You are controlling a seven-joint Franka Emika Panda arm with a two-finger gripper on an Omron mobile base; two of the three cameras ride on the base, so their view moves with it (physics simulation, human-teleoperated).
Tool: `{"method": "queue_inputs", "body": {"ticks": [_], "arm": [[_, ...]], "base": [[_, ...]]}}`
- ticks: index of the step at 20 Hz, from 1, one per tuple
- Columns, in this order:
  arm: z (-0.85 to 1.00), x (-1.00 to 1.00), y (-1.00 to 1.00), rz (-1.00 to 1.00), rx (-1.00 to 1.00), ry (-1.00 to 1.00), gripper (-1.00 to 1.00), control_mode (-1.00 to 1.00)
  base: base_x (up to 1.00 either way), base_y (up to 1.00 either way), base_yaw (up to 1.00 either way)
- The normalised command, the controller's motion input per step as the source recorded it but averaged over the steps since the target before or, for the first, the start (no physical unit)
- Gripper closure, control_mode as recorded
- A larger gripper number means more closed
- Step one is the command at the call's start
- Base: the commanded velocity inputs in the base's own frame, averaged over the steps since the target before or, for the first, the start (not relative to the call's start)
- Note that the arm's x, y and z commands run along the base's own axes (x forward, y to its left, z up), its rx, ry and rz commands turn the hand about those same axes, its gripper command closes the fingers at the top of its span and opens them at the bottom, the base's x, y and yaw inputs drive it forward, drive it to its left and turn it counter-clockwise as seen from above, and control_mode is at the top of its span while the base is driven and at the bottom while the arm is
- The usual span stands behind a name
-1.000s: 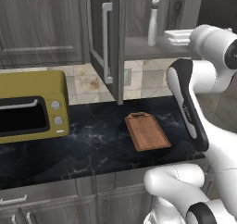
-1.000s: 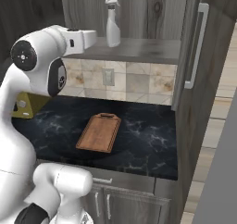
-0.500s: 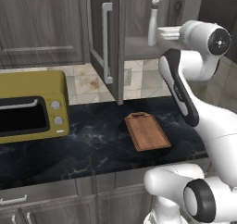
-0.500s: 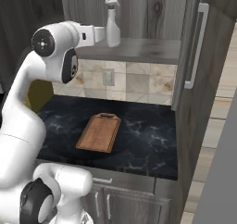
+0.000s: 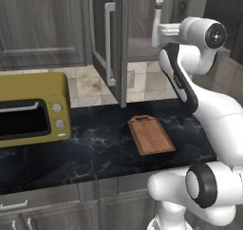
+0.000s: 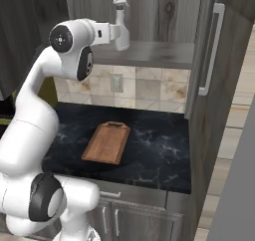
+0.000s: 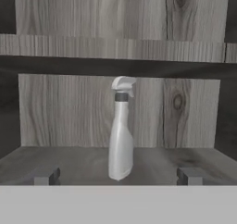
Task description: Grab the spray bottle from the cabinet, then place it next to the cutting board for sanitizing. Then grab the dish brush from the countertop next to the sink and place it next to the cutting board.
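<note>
The tool point(image 7: 118, 176) stood wide and empty, level with the cabinet point(image 5: 108, 43) shelf. The spray bottle point(image 7: 121, 130) stood upright on that shelf straight ahead of it, between the two fingertips point(image 7: 45, 176) but not yet touched. Far below the tool, the cutting board point(image 6: 106, 142) lay on the desk point(image 6: 159, 150).

The spray bottle point(image 7: 121, 135) stands upright on the shelf point(image 7: 74, 165) inside the open cabinet point(image 6: 149, 16), about midway back on it. The end effector point(image 7: 116, 177) is level with it, just in front, one fingertip to each side and apart from it. Below the cabinet, the cutting board point(image 5: 151, 135) lies flat on the worktop point(image 5: 90, 148). The oven point(image 5: 31, 108) sits well to its left.
</note>
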Motion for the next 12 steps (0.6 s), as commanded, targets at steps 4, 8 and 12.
{"method": "queue_inputs", "body": {"ticks": [4,8,12], "arm": [[0.01,0.33,-0.01,0.0,0.0,-0.01,-1.0,-1.0],[0.0,0.36,0.0,0.0,0.0,0.0,-1.0,-1.0],[0.0,0.44,0.0,0.0,0.0,0.0,-1.0,-1.0]], "base": [[0.0,0.0,0.0],[0.0,0.0,0.0],[0.0,0.0,0.0]]}}
